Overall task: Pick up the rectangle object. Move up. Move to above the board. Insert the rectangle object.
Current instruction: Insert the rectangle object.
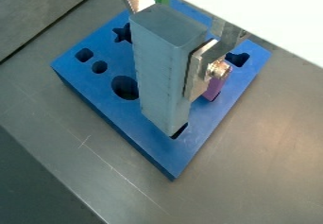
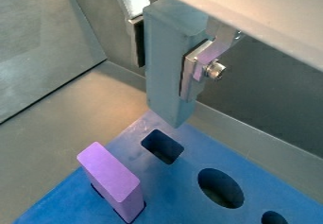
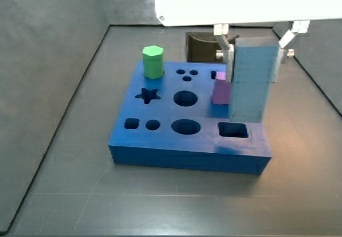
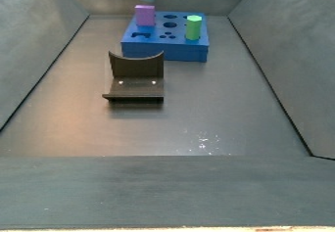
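Note:
My gripper [image 3: 254, 43] is shut on the rectangle object [image 3: 251, 79], a tall light-blue prism, and holds it upright by its upper part. In both wrist views the silver fingers [image 1: 202, 69] [image 2: 195, 67] clamp its sides. The prism [image 2: 171, 67] hangs just over the board [image 3: 160, 141], a royal-blue slab. Its lower end is above and close to a dark rectangular cut-out [image 2: 161, 145] near the board's corner, and not inside it. The board also shows in a wrist view [image 1: 89, 77] and far off in a side view [image 4: 164, 48], where the prism shows at the top edge.
A purple block [image 3: 219, 89] [image 2: 111, 179] stands in the board beside the prism. A green hexagonal prism [image 3: 154, 63] [image 4: 194, 27] stands at another corner. Round holes [image 2: 221, 188] and a star cut-out [image 3: 147, 95] lie open. The dark fixture [image 4: 135, 77] stands on the floor near the board.

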